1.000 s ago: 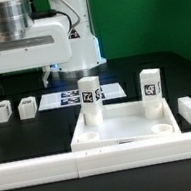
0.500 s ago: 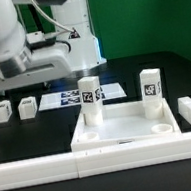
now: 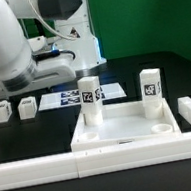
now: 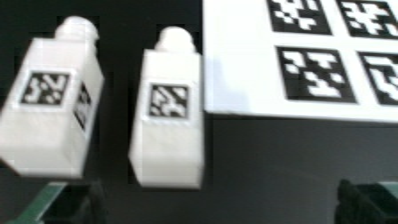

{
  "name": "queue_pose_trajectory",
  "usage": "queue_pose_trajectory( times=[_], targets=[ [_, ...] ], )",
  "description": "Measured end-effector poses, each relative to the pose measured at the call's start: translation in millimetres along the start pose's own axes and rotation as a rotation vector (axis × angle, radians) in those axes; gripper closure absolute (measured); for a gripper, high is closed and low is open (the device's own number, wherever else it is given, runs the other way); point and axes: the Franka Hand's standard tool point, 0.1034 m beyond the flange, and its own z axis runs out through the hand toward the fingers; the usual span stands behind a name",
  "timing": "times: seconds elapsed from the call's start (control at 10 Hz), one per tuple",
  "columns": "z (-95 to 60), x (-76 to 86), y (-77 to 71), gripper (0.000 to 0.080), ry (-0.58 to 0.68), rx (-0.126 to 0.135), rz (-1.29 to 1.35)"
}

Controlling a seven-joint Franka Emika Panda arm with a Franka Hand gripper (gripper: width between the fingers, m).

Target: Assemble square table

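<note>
Slab (image 3: 118, 130) lies inside the angle of the border wall (image 3: 36, 171). One standing leg (image 3: 90, 94) fills its far socket at the exterior view's left, and a second standing leg (image 3: 151, 86) fills the far socket at the right. Two loose legs (image 3: 0, 112) (image 3: 27, 108) lie flat beyond the wall, just beside the marker board (image 3: 65, 97). The arm (image 3: 3, 44) looms above them, and its jaws are not shown there. Only the wrist view shows the gripper (image 4: 210, 205): jaws wide apart, empty, over the loose legs, which lie side by side with a narrow gap

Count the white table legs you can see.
4 legs: two upright at the square slab's far corners, two lying on the black table beside the marker board.
</note>
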Motion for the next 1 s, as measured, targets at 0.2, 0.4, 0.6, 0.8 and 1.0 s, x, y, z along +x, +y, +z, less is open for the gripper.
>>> queue_pose_trajectory(
  times=[0.2,0.4,0.6,0.8,1.0],
  targets=[
    [19.6,-9.7,6.6,0.0151,-0.027,0.013,0.012],
    [36.2,-9.1,6.9,0.0151,-0.027,0.016,0.004],
    [49.7,-5.9,1.0,0.0151,-0.026,0.007,-0.004],
    [56.1,-2.0,2.6,0.0151,-0.025,0.005,-0.022],
    [60.8,1.7,-0.1,0.0151,-0.042,0.001,-0.032]
  ],
)
